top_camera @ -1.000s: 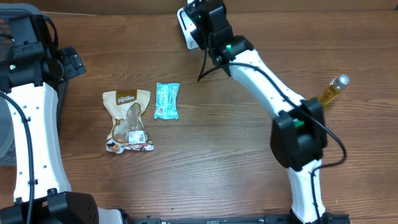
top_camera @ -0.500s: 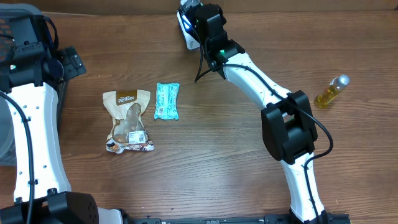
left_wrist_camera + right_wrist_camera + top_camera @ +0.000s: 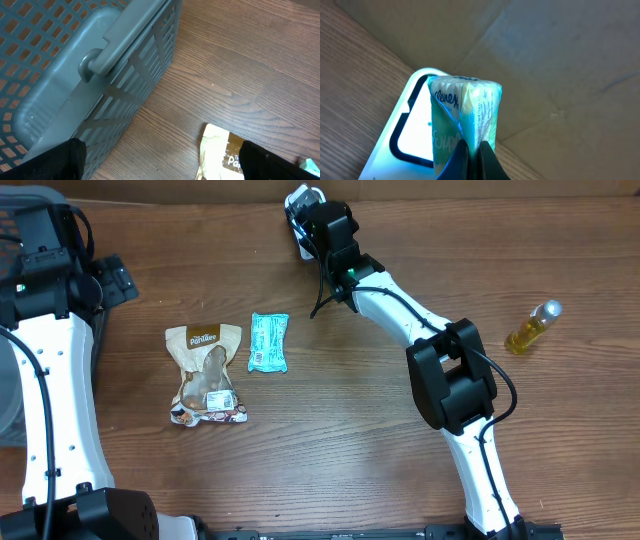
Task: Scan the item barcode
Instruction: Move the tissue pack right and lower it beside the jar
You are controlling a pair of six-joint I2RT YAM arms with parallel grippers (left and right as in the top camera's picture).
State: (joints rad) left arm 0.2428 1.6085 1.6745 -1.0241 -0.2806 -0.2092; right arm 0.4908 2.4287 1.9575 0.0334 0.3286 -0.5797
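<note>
Overhead: the right gripper is positioned at the far edge of the worktop.

Left wrist: the left gripper has its fingers spread wide, beside a grey basket.

Right wrist: the fingers pinch the tissue pack, which stands upright in front of the lit scanner.

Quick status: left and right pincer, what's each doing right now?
left pincer: open, holding nothing.
right pincer: closed on the tissue pack.
</note>
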